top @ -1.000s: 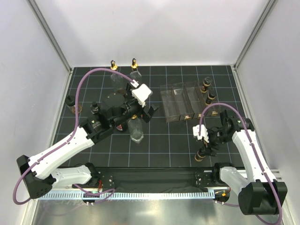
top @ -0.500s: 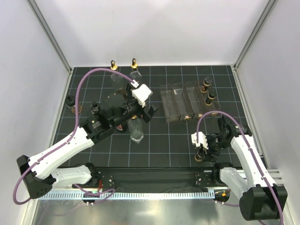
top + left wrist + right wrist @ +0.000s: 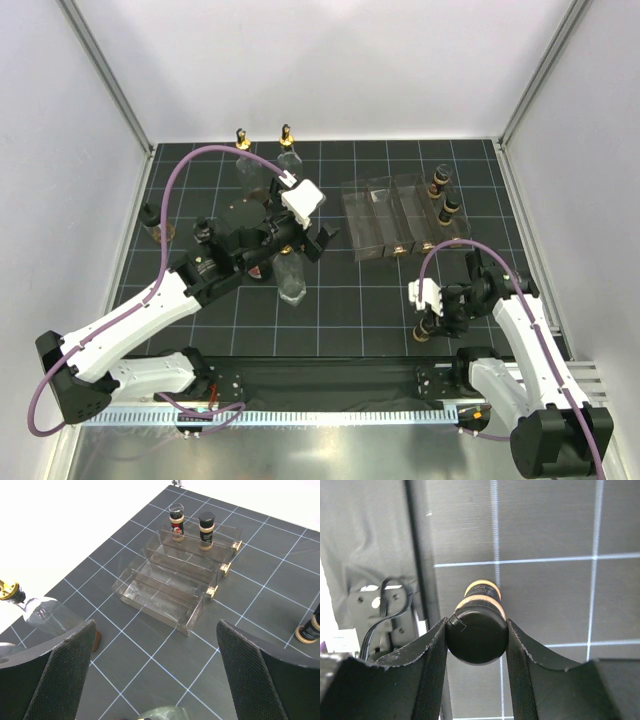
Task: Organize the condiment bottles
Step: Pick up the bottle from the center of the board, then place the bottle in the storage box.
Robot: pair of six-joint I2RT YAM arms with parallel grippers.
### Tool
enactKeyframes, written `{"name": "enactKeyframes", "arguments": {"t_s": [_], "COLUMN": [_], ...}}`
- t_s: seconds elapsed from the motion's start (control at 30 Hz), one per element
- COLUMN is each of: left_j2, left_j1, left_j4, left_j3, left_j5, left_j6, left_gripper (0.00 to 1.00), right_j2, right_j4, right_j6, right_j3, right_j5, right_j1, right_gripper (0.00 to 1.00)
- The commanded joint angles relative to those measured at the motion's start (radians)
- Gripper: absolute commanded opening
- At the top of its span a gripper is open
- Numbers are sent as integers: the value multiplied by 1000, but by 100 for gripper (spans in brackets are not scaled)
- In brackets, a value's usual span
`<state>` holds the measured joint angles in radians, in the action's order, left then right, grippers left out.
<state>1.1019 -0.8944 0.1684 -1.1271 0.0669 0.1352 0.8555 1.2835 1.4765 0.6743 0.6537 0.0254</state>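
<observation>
The right gripper (image 3: 476, 628) is clenched on the black cap of a small dark glass bottle (image 3: 476, 640), which stands near the front edge of the black gridded table (image 3: 545, 520); the cap hides most of the bottle's body. The left gripper (image 3: 155, 630) hangs spread wide over a tall clear glass bottle (image 3: 291, 280), which its wrist view cuts off. Beyond is the clear plastic stepped rack (image 3: 165, 595), with two small dark bottles (image 3: 206, 527) in its back tier.

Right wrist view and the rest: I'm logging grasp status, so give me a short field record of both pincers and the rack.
right pincer: shut on small black-capped bottle, gripped at the cap
left pincer: open, holding nothing
clear rack: red-labelled bottle and second black-capped bottle in far tier; other tiers empty
</observation>
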Motion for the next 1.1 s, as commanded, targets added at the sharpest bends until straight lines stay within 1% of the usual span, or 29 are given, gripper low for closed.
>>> {"name": "enactKeyframes", "arguments": {"t_s": [0.0,0.03,0.07,0.1,0.13,0.2,0.23,0.3,0.57,0.63,0.7,0.83,0.97,1.07], "left_j2": [-19,-20,-19,-19,-19,-20,-22,-24,-30,-30,-27,-24,-24,-23], "left_j1": [3,3,3,5,5,3,3,3,3,3,2,2,2,2], "left_j4": [-36,-38,-37,-38,-37,-38,-37,-38,-38,-37,-38,-37,-37,-38], "left_j3": [3,3,3,3,3,3,4,6,4,4,4,4,4,4], "left_j5": [-9,-10,-10,-10,-12,-12,-13,-12,-16,-22,-29,-33,-33,-32], "left_j6": [-6,-6,-5,-5,-5,-6,-6,-5,-3,-6,-8,-6,-6,-6], "left_gripper": [100,100,100,100,100,100,100,100,100,100,100,100,100,100], "right_j2": [-26,-27,-27,-26,-21,-6,0,19,102,140,172,264,356,396], "right_j4": [-158,-199,-240,-312,-335,-406,-423,-475,-596,-637,-705,-776,-831,-854], "right_j6": [-211,-266,-321,-385,-454,-533,-592,-648,-903,-962,-1053,-1127,-1160,-1170], "right_j3": [31,39,51,60,70,99,109,145,324,347,369,407,442,459], "right_j5": [2,-14,-37,-69,-80,-94,-95,-100,-68,-100,-189,-273,-285,-298], "right_j1": [5,4,4,4,4,-4,-8,-15,-214,-246,-248,-249,-249,-249], "right_gripper": [17,14,10,8,7,4,4,4,4,4,4,4,4,4]}}
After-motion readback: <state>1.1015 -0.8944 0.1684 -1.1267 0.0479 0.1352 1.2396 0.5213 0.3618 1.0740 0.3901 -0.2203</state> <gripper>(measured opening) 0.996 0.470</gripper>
